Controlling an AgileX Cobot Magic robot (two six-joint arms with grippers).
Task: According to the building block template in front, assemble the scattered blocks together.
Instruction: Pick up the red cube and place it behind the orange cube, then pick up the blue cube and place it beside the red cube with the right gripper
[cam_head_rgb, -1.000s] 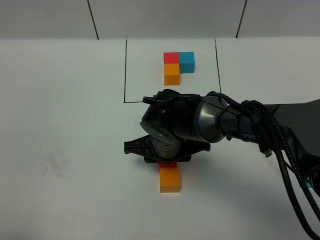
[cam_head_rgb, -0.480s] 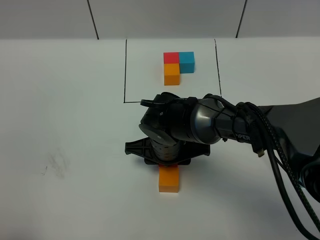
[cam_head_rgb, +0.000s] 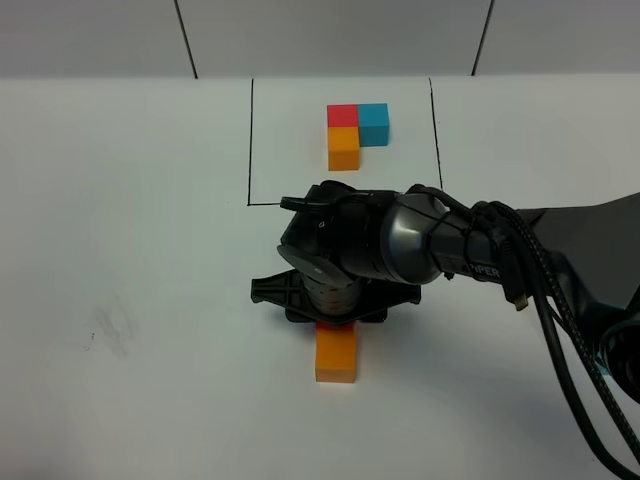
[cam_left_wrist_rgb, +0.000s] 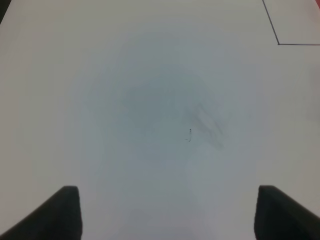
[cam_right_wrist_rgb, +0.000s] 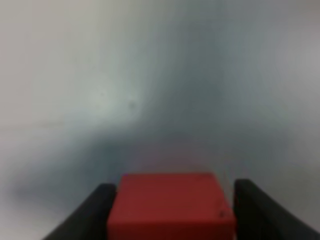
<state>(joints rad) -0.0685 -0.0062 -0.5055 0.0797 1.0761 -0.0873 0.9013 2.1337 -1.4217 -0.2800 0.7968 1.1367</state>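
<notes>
Red block (cam_right_wrist_rgb: 170, 205) against orange block (cam_head_rgb: 336, 355); right hand (cam_right_wrist_rgb: 175, 200) jaws just widened.

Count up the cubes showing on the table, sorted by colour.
Orange cubes: 2, template orange and loose orange
Red cubes: 2, template red and loose red
Blue cubes: 1, template blue
Total: 5 in view

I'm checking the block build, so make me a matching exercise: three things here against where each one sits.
1 loose red block
2 loose orange block
3 template

A inside the black outline
B between the fingers of the right gripper
C on the table, just outside that gripper

Pairs: 1-B, 2-C, 3-A
</notes>
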